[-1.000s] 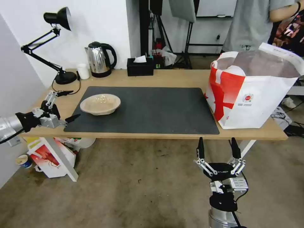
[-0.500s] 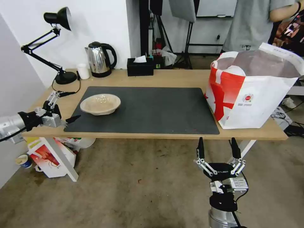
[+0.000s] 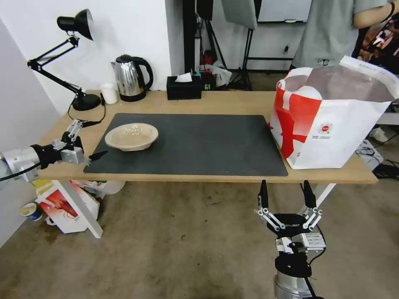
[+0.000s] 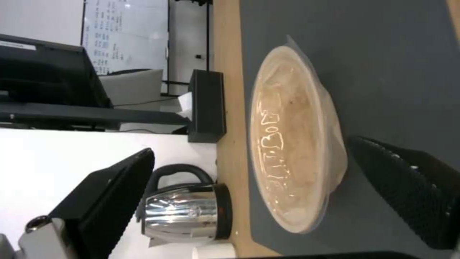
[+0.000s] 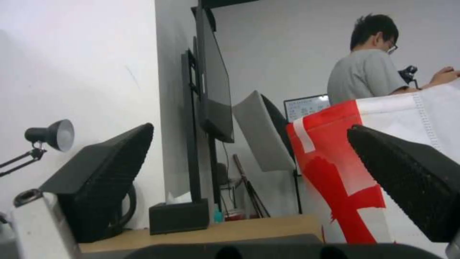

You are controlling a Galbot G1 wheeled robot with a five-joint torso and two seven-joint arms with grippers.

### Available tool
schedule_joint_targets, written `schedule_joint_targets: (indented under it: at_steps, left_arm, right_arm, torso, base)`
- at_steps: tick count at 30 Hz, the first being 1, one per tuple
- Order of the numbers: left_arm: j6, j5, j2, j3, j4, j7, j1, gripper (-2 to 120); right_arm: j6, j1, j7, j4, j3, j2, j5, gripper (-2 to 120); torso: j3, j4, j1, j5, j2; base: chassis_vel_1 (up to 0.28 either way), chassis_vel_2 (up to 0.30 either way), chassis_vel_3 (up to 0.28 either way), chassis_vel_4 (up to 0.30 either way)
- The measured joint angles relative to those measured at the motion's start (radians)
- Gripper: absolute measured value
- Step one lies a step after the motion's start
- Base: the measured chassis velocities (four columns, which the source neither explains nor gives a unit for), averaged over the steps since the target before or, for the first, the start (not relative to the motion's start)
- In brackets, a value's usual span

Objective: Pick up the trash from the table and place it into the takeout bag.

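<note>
A shallow tan pulp bowl (image 3: 131, 136) (image 4: 292, 140), a piece of the trash, sits on the left part of the dark grey mat (image 3: 195, 143) on the light-wood table (image 3: 232, 101). My left gripper (image 3: 94, 139) (image 4: 249, 194) stands open at the table's left edge, level with the bowl and just left of it, its fingers apart from the rim. The white and red takeout bag (image 3: 332, 120) (image 5: 364, 169) stands open at the table's right end. Below the table's front edge my right gripper (image 3: 285, 193) (image 5: 249, 180) is parked, open and empty.
At the back of the table stand a black desk lamp (image 3: 70, 62), a small white cup (image 3: 109, 93), a steel kettle (image 3: 131, 78) and a black tissue box (image 3: 183, 87). A white box with red print (image 3: 66, 207) lies on the floor under the left end.
My left gripper has crept a little to the right, toward the bowl, and slightly lower. The bowl, the bag and the right arm have not moved.
</note>
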Motion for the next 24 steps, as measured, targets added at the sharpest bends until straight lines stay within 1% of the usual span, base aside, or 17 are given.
schedule_joint_targets:
  at_steps: [11, 17, 19, 21, 24]
  left_arm:
    - [-0.002, 0.010, 0.006, 0.001, 0.011, 0.020, 0.013, 100]
    - [-0.002, 0.023, 0.002, 0.042, 0.033, 0.031, -0.021, 100]
    - [-0.002, 0.024, 0.001, 0.044, 0.034, 0.031, -0.023, 100]
    - [-0.002, 0.038, -0.010, 0.072, 0.051, 0.037, -0.052, 100]
    - [-0.002, 0.045, -0.016, 0.085, 0.061, 0.039, -0.067, 100]
  right_arm:
    - [0.000, 0.000, 0.000, 0.000, 0.000, 0.000, 0.000, 100]
    - [0.000, 0.000, 0.000, 0.000, 0.000, 0.000, 0.000, 100]
    - [0.000, 0.000, 0.000, 0.000, 0.000, 0.000, 0.000, 100]
    - [0.000, 0.000, 0.000, 0.000, 0.000, 0.000, 0.000, 100]
    - [0.000, 0.000, 0.000, 0.000, 0.000, 0.000, 0.000, 100]
  torso:
    - [0.000, 0.0000, 0.000, 0.0000, 0.000]
    - [0.000, 0.0000, 0.000, 0.0000, 0.000]
    - [0.000, 0.0000, 0.000, 0.0000, 0.000]
    - [0.000, -0.0001, 0.000, 0.0000, 0.000]
    - [0.000, -0.0001, 0.000, 0.0000, 0.000]
  base:
    - [0.000, 0.000, 0.000, 0.000]
    - [0.000, 0.000, 0.000, 0.000]
    - [0.000, 0.000, 0.000, 0.000]
    - [0.000, 0.000, 0.000, 0.000]
    - [0.000, 0.000, 0.000, 0.000]
